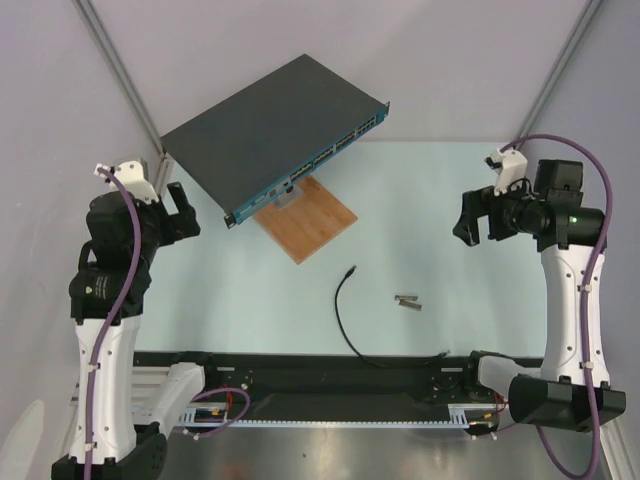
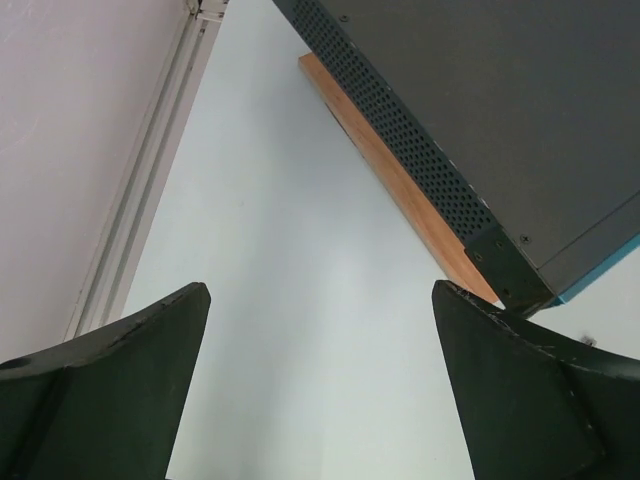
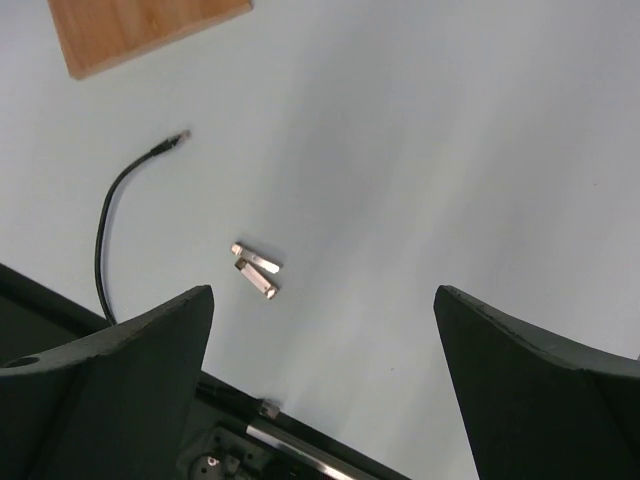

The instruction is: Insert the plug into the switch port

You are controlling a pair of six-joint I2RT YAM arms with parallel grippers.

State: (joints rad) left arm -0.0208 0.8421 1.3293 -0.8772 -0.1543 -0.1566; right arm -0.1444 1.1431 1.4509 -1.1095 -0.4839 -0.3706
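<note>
At far left, the left gripper (image 1: 184, 210) is hanging above the table (image 1: 450, 180) with its dark, wedge-shaped fingers (image 2: 130, 370) spread wide, gripping nothing. Next, a wide, flat dark-grey box (image 1: 275, 120) with a perforated side is lying skewed, its front partly overlapping a smooth brown wooden board (image 1: 308, 222). The switch port (image 1: 322, 159) is sitting in a long row of alike dark sockets along the teal front strip; whether any is occupied cannot be told. The plug (image 1: 351, 270), small and black, is lying on the pale table, well apart from the box and trailing a thin curved cable (image 1: 340, 312). Two short grey metal pieces (image 1: 407, 301) are lying nearby, touching. The right gripper (image 1: 464, 219) is hovering spread apart and empty.
</note>
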